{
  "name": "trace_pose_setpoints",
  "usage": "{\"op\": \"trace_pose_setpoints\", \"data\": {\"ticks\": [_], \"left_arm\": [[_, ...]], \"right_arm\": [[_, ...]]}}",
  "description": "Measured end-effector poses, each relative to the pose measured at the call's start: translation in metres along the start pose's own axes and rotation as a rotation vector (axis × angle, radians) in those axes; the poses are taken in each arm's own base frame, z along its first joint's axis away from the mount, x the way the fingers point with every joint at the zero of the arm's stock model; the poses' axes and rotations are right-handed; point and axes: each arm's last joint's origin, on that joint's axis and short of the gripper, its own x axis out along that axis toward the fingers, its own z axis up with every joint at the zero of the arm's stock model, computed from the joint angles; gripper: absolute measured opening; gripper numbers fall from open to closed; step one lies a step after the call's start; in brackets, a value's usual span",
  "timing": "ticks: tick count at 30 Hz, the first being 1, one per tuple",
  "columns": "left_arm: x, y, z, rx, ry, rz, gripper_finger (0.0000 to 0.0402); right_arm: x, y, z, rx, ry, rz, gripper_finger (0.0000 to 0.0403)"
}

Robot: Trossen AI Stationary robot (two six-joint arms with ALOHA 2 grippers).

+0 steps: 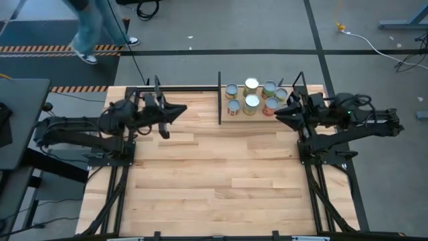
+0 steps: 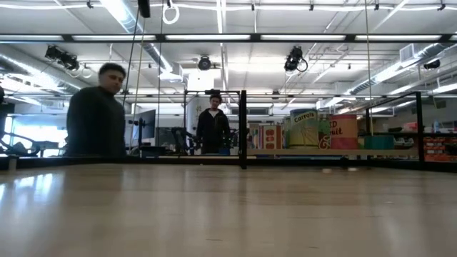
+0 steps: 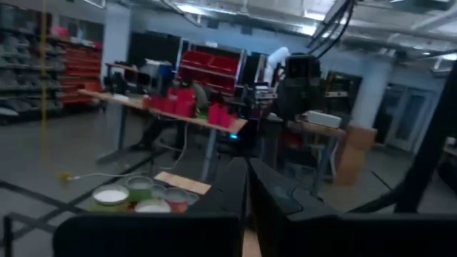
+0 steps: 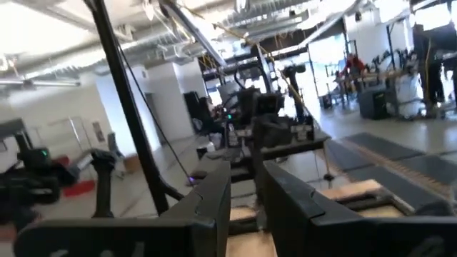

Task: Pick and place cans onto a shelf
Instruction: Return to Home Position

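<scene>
Several cans [image 1: 251, 98] with pale lids stand upright in a cluster at the table's far edge, on the light-wood shelf [image 1: 313, 90] between black uprights [image 1: 219, 104]. They also show in the low view [image 2: 321, 132] and the left wrist view [image 3: 143, 196]. My left gripper [image 1: 182, 111] is shut and empty, above the table to the left of the shelf, pointing right. My right gripper [image 1: 278, 115] hangs just to the right and near side of the cans, pointing left. Its fingers stand a narrow gap apart [image 4: 246, 182] and hold nothing.
The plank tabletop [image 1: 221, 174] stretches from the arms to the near edge. A person [image 1: 93, 30] walks beyond the table's far left corner. Two people [image 2: 96, 118] stand behind the table in the low view. A black table [image 1: 17, 120] stands left of the left arm.
</scene>
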Motion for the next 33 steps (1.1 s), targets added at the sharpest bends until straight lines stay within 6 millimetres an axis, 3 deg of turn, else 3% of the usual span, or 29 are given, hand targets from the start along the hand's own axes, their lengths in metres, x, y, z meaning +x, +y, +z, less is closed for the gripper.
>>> {"op": "trace_pose_setpoints", "data": {"ticks": [9,13,19,24,29,33], "left_arm": [[-0.003,0.012,0.009,-0.024,-0.059,0.065,0.0022],[-0.005,0.014,0.002,0.030,0.026,0.082,0.0024],[-0.009,0.014,0.005,0.084,0.018,0.080,0.0021],[-0.017,0.018,-0.017,0.058,-0.008,0.104,0.0024],[-0.035,0.022,-0.042,0.053,-0.177,0.078,0.0023],[-0.052,0.031,-0.067,0.027,-0.149,0.146,0.0025]], "right_arm": [[-0.008,-0.006,-0.003,-0.178,0.015,-0.092,0.0090],[-0.026,-0.010,-0.012,-0.223,-0.007,-0.103,0.0090],[-0.054,-0.016,-0.035,-0.199,-0.047,-0.105,0.0089],[-0.067,-0.020,-0.054,-0.191,-0.083,-0.099,0.0089],[-0.071,-0.023,-0.067,-0.210,-0.089,-0.099,0.0088],[-0.071,-0.026,-0.078,-0.307,-0.068,-0.113,0.0088]]}}
